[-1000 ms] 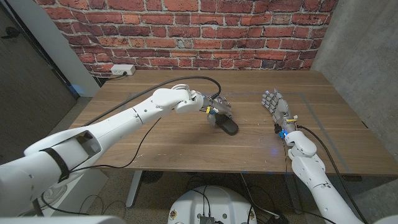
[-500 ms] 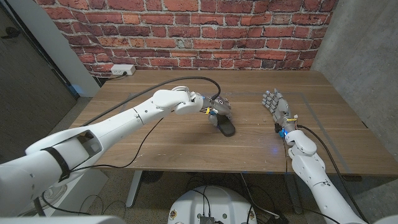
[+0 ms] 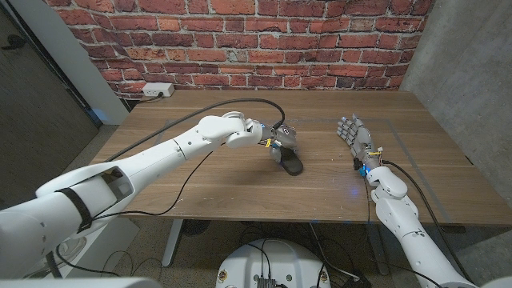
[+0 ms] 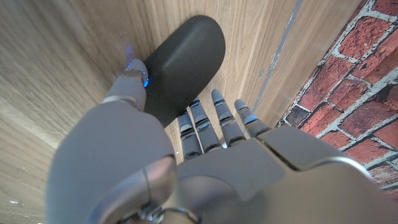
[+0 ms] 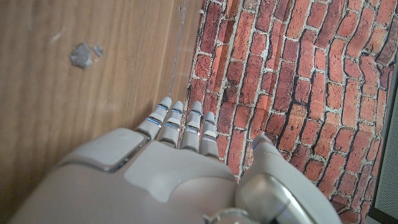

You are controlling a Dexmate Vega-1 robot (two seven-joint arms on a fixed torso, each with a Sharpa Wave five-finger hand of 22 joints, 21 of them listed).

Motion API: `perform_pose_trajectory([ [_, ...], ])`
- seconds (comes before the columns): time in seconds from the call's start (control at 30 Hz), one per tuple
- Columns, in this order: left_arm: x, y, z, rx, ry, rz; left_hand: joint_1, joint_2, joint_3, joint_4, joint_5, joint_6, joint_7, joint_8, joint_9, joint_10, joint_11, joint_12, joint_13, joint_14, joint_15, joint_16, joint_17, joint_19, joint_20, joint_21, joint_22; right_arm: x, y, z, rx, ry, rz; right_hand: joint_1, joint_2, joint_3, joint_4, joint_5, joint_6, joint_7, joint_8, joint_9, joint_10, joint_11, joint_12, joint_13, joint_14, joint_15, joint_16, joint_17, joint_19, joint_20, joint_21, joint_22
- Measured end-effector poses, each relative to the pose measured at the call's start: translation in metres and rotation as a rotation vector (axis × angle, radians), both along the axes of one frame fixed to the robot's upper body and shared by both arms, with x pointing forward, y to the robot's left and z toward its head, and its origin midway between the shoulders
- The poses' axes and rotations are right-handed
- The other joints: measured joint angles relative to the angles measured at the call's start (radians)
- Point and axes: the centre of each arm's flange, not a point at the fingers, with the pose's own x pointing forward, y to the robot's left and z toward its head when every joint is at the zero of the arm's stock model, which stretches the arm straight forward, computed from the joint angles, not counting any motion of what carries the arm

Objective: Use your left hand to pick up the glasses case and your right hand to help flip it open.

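Our left robot hand [image 3: 282, 142] had crept closer over the last second, thumb on one side of the glasses case [image 3: 293, 164] and fingers [image 4: 200, 122] on the other, touching it but not visibly clamped. The case itself had barely shifted and lay on the worktop [image 3: 200, 180], mid-table. Our right robot hand [image 3: 356, 136] waited well apart, fingers extended, holding nothing. The lift looked next.

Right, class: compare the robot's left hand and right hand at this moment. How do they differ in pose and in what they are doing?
The left robot hand is at the dark glasses case on the table, thumb on one side and fingers on the other; the right robot hand touches nothing. The left robot hand's fingers curl around the case; the right's are straight and apart. Both are grey, on white arms.
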Motion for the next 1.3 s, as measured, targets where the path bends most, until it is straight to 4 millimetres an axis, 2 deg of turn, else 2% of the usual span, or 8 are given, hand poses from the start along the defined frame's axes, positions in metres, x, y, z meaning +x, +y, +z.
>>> perform_pose_trajectory([
  [0.2, 0.0, -0.001, 0.0, -0.012, 0.013, 0.0, 0.0, 0.0, 0.021, -0.021, -0.007, 0.02, 0.02, 0.0, -0.002, 0.008, 0.008, 0.02, 0.012, 0.085, -0.003, 0.023, 0.014, 0.025, -0.014, 0.008, 0.0, 0.002, -0.001, 0.0, 0.002, 0.004, 0.0, 0.0, 0.0, 0.0, 0.0, 0.0, 0.0, 0.0, 0.0, 0.0, 0.0, 0.0, 0.0, 0.0, 0.0, 0.0, 0.0, 0.0, 0.0, 0.0, 0.0, 0.0],
  [0.33, 0.001, -0.001, 0.003, -0.027, 0.018, 0.009, 0.0, 0.0, 0.029, -0.029, -0.007, 0.02, 0.02, 0.0, 0.0, 0.012, 0.012, 0.02, 0.016, 0.116, -0.006, 0.039, 0.031, 0.032, -0.015, 0.015, 0.0, 0.003, -0.002, 0.0, 0.004, 0.003, 0.003, -0.003, -0.003, 0.0, 0.0, 0.0, 0.0, 0.0, 0.0, 0.0, 0.0, 0.0, 0.0, 0.0, 0.0, 0.0, 0.0, 0.0, 0.0, 0.0, 0.0, 0.0],
  [0.43, 0.002, 0.0, 0.005, -0.039, 0.02, 0.02, 0.0, 0.0, 0.032, -0.032, -0.011, 0.025, 0.025, 0.0, 0.003, 0.014, 0.014, 0.02, 0.016, 0.125, -0.008, 0.043, 0.039, 0.033, -0.016, 0.015, 0.0, 0.004, -0.002, 0.001, 0.004, 0.003, 0.002, -0.005, -0.005, 0.0, 0.0, 0.0, 0.0, 0.0, 0.0, 0.0, 0.005, 0.005, 0.0, 0.0, 0.0, 0.0, 0.0, 0.0, 0.0, 0.0, 0.0, 0.0],
  [0.7, 0.001, 0.001, 0.013, -0.098, 0.032, 0.035, 0.0, 0.0, 0.032, -0.032, -0.014, 0.03, 0.03, 0.0, 0.003, 0.017, 0.017, 0.032, 0.016, 0.128, -0.005, 0.043, 0.05, 0.033, -0.016, 0.015, 0.002, 0.005, -0.002, 0.004, 0.003, -0.004, 0.005, -0.009, -0.001, 0.0, 0.0, 0.0, 0.0, 0.0, 0.0, 0.0, 0.011, 0.0, 0.0, 0.0, 0.0, 0.0, 0.0, 0.0, 0.0, 0.0, -0.004, 0.0],
  [1.07, -0.001, 0.007, 0.031, -0.252, 0.092, 0.045, 0.0, 0.0, 0.032, -0.032, -0.018, 0.03, 0.03, 0.0, 0.008, 0.023, 0.022, 0.032, 0.017, 0.137, -0.006, 0.043, 0.055, 0.039, -0.021, 0.021, 0.002, 0.003, -0.002, 0.007, -0.002, -0.014, 0.007, -0.009, -0.001, 0.0, 0.0, 0.0, 0.0, 0.0, 0.0, 0.0, 0.011, 0.0, -0.006, 0.0, 0.0, 0.0, 0.0, 0.0, 0.0, 0.0, -0.003, 0.0],
  [1.3, -0.001, 0.018, 0.042, -0.394, 0.148, 0.046, 0.0, 0.0, 0.032, -0.032, -0.019, 0.03, 0.03, 0.0, 0.008, 0.023, 0.023, 0.032, 0.017, 0.146, -0.007, 0.043, 0.06, 0.044, -0.016, 0.023, 0.002, 0.001, -0.001, 0.009, -0.006, -0.015, 0.01, -0.009, -0.001, 0.0, 0.0, 0.0, 0.0, 0.0, 0.0, 0.0, 0.011, 0.0, -0.006, 0.0, 0.0, 0.0, 0.0, 0.0, 0.0, 0.0, -0.003, 0.0],
])
